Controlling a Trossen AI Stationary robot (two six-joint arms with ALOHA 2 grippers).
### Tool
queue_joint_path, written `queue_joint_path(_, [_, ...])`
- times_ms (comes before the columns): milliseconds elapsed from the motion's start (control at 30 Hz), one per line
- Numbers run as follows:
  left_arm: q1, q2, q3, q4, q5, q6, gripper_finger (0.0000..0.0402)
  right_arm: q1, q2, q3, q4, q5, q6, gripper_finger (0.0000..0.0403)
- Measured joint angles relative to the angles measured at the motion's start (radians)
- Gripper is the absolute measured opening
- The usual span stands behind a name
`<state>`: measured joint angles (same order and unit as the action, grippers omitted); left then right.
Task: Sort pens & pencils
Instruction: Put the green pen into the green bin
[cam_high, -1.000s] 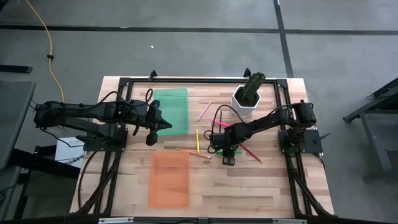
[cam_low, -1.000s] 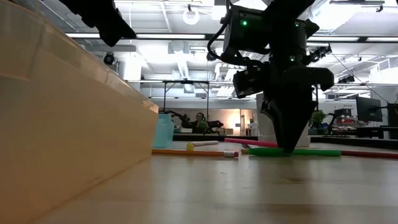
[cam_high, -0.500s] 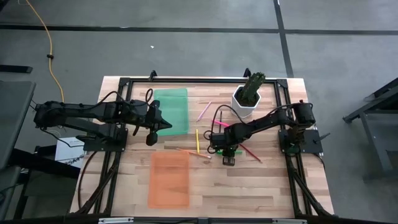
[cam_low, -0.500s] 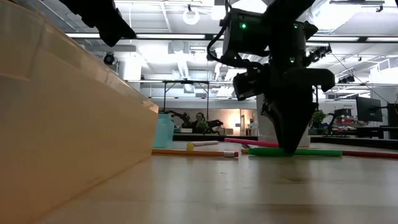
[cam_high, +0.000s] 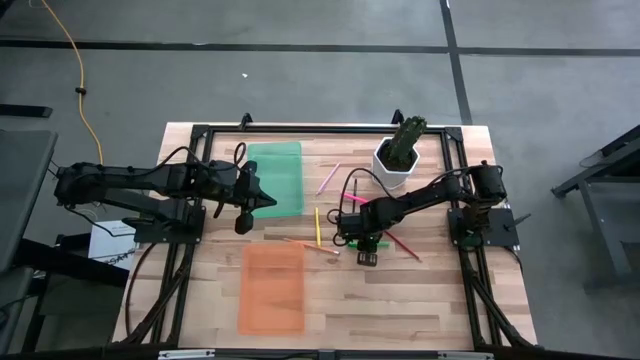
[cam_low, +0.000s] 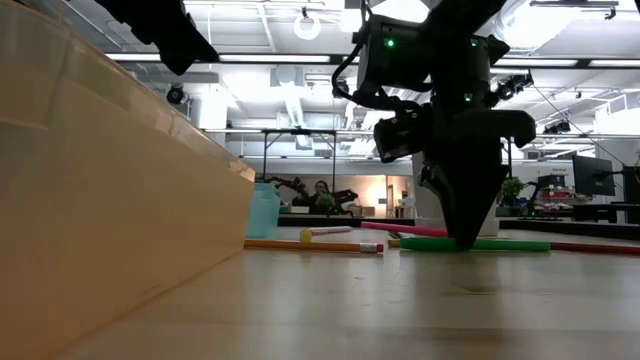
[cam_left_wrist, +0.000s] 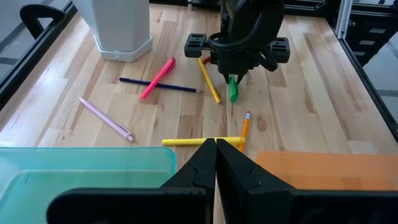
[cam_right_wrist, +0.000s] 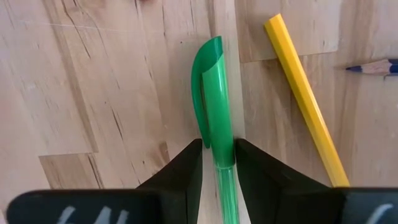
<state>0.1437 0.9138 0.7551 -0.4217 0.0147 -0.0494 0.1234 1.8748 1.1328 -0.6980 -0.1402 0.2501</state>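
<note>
Right gripper (cam_right_wrist: 216, 163) is about to squeeze shut on the green pen (cam_right_wrist: 214, 112) mid-table, so it can lift it next.

No text, label, brand, number or sign can be read anywhere here.

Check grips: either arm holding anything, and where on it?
Right gripper, not yet closed, straddles the green pen mid-barrel, just below its clip, pen still on the table. Left gripper is shut, empty.
</note>
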Motion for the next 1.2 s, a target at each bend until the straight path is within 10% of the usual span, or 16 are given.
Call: queue_joint_path(1200, [0.0, 0.0, 0.0, 0.004, 0.0, 0.0, 0.0001, -0.005, 0.006, 0.073, -0.015, 0.02, -0.031, 0.0028])
